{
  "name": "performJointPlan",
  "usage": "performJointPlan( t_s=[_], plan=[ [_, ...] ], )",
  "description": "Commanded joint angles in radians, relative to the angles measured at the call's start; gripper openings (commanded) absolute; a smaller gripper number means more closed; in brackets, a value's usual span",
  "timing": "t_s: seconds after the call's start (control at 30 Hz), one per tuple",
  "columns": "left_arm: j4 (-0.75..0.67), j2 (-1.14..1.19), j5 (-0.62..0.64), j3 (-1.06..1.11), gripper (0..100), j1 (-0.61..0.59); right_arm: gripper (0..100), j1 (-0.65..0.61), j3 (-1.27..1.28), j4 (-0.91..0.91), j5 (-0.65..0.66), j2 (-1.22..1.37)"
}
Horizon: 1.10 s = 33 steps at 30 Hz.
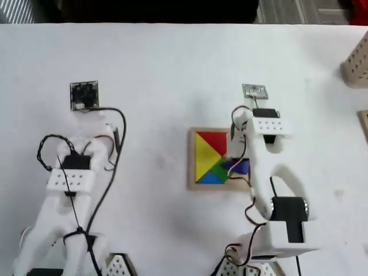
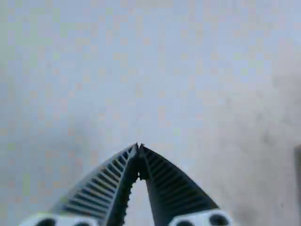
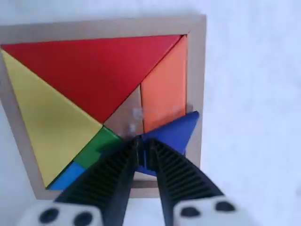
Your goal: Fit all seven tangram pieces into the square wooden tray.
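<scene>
The square wooden tray (image 3: 196,70) holds a red triangle (image 3: 99,66), a yellow triangle (image 3: 47,117), an orange piece (image 3: 164,99), a green piece (image 3: 96,143) and a light blue piece (image 3: 68,175). A small patch of bare wood (image 3: 129,115) shows in its middle. My right gripper (image 3: 143,150) is shut on a dark blue piece (image 3: 176,131), which sits tilted over the tray's near corner with its tip above the rim. In the high view this piece (image 1: 240,167) lies at the tray's (image 1: 191,158) right side under the right arm. My left gripper (image 2: 138,148) is shut over bare table.
A small black square board (image 1: 84,95) lies at the back left and a small grey one (image 1: 254,90) behind the tray. A perforated wooden block (image 1: 356,63) stands at the right edge. Cables (image 1: 109,172) trail along the left arm.
</scene>
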Motion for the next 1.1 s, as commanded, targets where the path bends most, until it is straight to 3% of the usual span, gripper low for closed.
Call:
performJointPlan(
  t_s=[0.0, 0.23, 0.57, 1.07],
  plan=[
    [-0.034, -0.035, 0.006, -0.009, 2, -0.008, 1.9, 0.002, -0.003, 0.015, 0.012, -0.127],
    [-0.035, -0.035, 0.005, -0.009, 2, -0.007, 1.9, -0.025, 0.003, 0.021, 0.014, -0.271],
    [-0.035, -0.035, 0.005, -0.009, 2, -0.010, 1.9, -0.048, 0.011, -0.102, 0.072, 0.002],
    [-0.035, -0.035, 0.005, -0.009, 2, -0.010, 1.9, -0.059, 0.040, -0.001, 0.077, -0.016]
  ],
)
